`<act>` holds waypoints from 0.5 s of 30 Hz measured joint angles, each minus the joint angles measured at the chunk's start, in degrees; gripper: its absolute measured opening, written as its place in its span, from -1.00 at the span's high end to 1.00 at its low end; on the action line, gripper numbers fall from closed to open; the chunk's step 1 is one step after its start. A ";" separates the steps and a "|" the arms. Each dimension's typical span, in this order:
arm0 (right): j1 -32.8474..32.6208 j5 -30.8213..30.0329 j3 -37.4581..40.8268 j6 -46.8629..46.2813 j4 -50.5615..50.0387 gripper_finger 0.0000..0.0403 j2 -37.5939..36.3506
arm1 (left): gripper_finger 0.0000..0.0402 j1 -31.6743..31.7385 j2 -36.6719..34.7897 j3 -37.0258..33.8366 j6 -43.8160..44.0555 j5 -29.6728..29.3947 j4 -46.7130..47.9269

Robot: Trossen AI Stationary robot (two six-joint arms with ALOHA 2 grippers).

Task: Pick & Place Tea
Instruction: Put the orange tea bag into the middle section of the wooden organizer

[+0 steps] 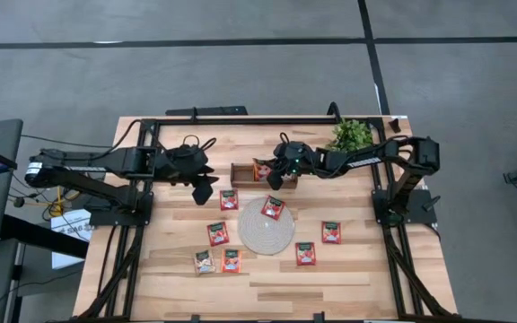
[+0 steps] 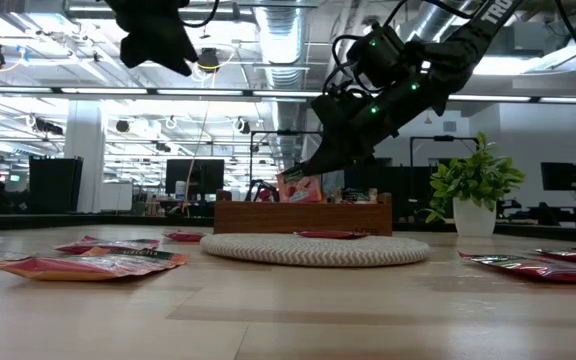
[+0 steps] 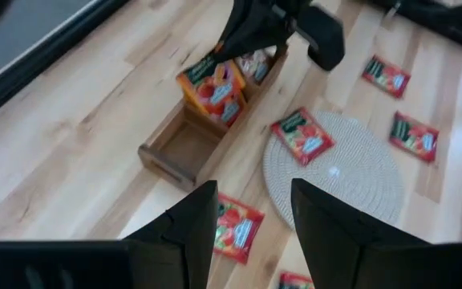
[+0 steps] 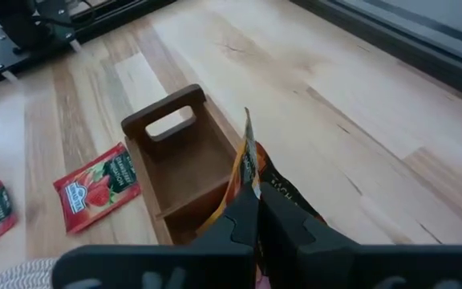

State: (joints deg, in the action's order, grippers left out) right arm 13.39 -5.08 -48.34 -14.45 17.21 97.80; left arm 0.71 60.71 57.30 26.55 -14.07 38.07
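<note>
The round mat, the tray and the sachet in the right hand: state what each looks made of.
Round mat: coiled cord or woven fibre, pale beige and matte; ridges show at its edge in the low view.
Tray: brown wood, smooth stained finish, with a cut-out handle slot.
Sachet pinched in the shut right hand: thin printed foil or coated paper, probably; it looks slightly glossy and flexes.

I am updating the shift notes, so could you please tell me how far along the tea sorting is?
Done: at least one sachet already sits in the brown wooden compartment tray. In hand: the right claw is shut on a red-orange square tea sachet, held above the tray. Left: seven sachets remain out, one on the round woven mat, the rest on the light wooden table. The left claw waits open.
</note>
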 joint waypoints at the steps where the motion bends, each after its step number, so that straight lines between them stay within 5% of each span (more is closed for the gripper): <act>1: 0.00 0.00 0.00 -0.01 -0.02 1.00 0.00 | 0.25 0.00 -0.06 0.00 -0.20 -0.02 0.25; 15: 0.09 0.60 0.00 2.32 -0.54 0.91 0.00 | 0.25 0.00 -0.05 0.00 -1.58 0.00 -0.10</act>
State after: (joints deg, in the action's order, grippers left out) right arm 13.48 -4.48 -48.34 -12.14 16.67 97.80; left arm 0.71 60.66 57.30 24.96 -14.06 37.97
